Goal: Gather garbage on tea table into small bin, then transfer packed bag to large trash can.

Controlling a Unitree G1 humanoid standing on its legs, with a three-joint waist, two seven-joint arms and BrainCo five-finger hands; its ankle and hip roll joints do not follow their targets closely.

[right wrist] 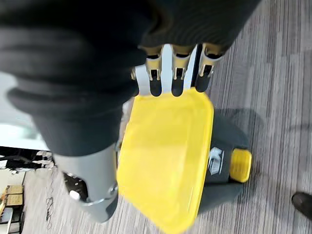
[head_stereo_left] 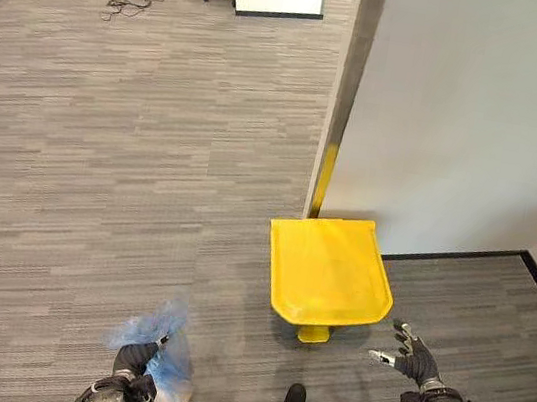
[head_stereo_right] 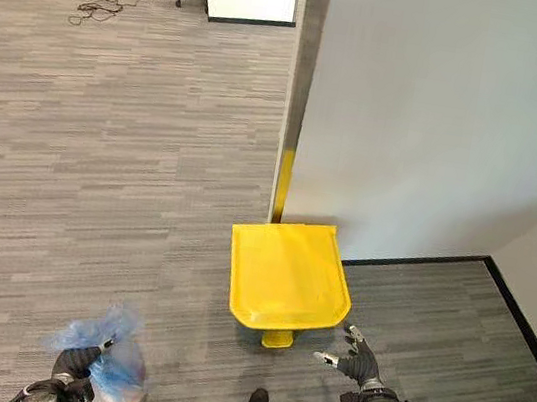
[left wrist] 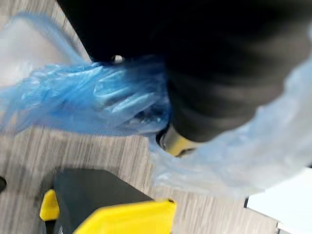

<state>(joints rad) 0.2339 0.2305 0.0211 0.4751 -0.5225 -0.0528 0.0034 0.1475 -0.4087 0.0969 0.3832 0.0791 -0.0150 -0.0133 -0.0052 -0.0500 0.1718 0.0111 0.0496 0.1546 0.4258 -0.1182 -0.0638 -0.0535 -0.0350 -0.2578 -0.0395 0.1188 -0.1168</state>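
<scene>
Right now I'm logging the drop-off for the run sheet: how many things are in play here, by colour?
Blue: 1, the blue plastic bag, gripped in the left hand.
Yellow: 1, the closed yellow-lidded trash can, with the open right hand beside it.
Total: 2.
</scene>
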